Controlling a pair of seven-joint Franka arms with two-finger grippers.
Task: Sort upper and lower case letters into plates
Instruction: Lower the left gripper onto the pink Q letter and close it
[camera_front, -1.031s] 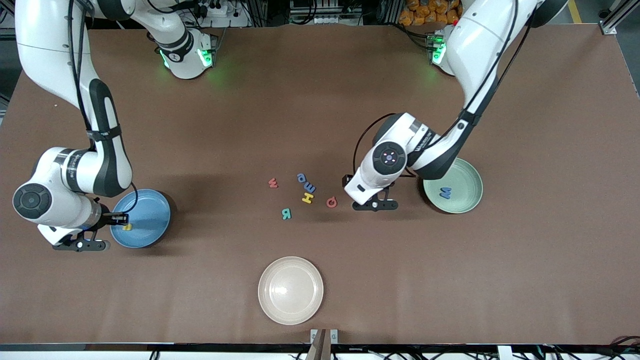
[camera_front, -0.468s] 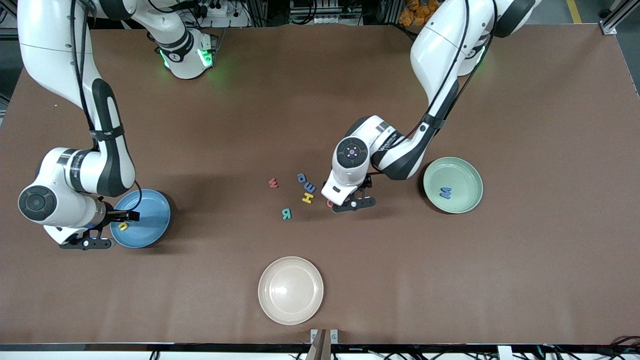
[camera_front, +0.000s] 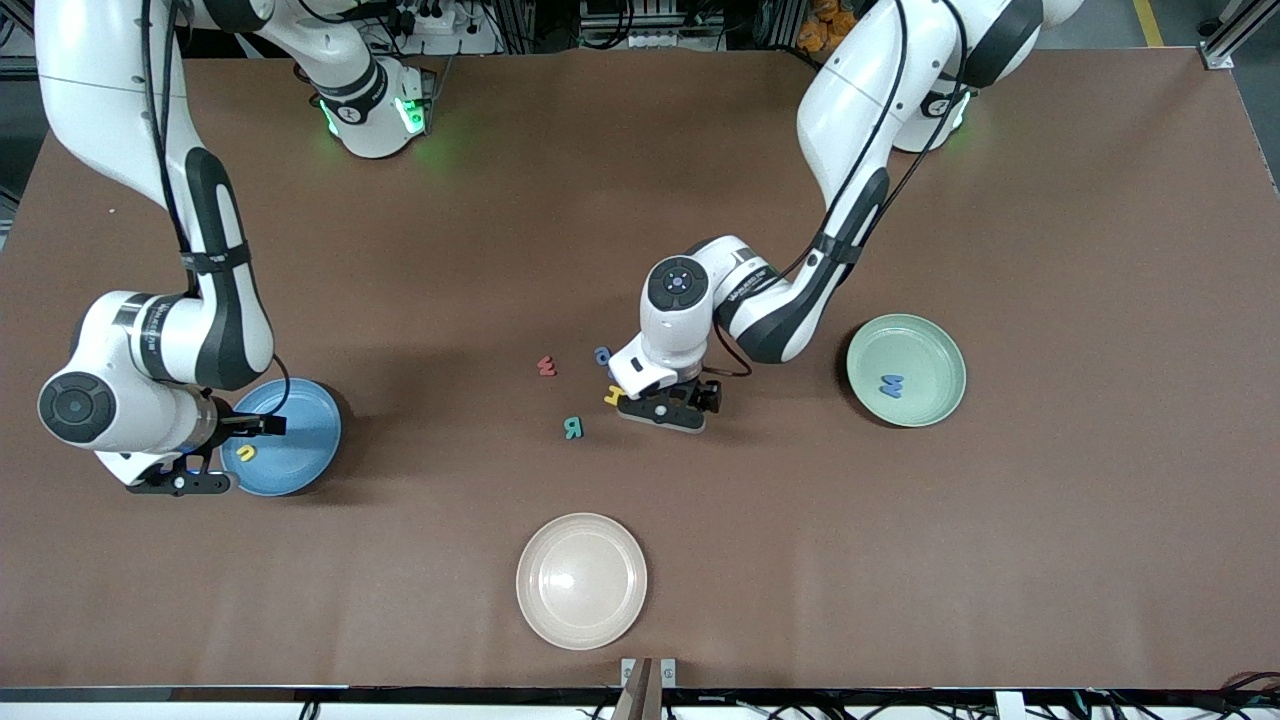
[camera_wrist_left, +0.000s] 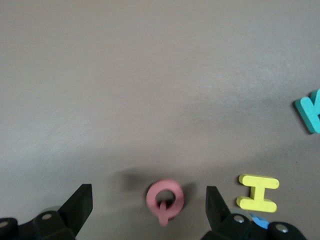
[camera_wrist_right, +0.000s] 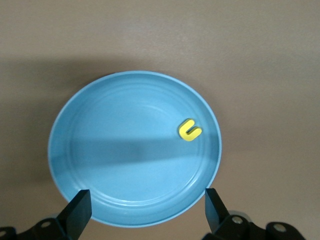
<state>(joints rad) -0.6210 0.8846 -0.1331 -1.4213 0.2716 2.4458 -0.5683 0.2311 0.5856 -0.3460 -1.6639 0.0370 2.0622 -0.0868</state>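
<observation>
Since the earlier frame, left tool (camera_wrist_left: 145, 210) has swung over the red Q (camera_wrist_left: 165, 200), fingers apart; right tool (camera_wrist_right: 145, 210), fingers also apart, hovers over the blue plate (camera_front: 300, 470). Two letters sit in plates, six remain on the bench (camera_front: 900, 560).

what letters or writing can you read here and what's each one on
"Q": pink foam letter on the table, between the left claw's open fingers.
"H": yellow foam letter on the table beside it.
"u": yellow foam letter in the blue plate, under the open right claw.
"M": blue foam letter in the pale green plate.
"R", mirrored: teal foam letter on the table.
Arm lettering: too small to read.
</observation>
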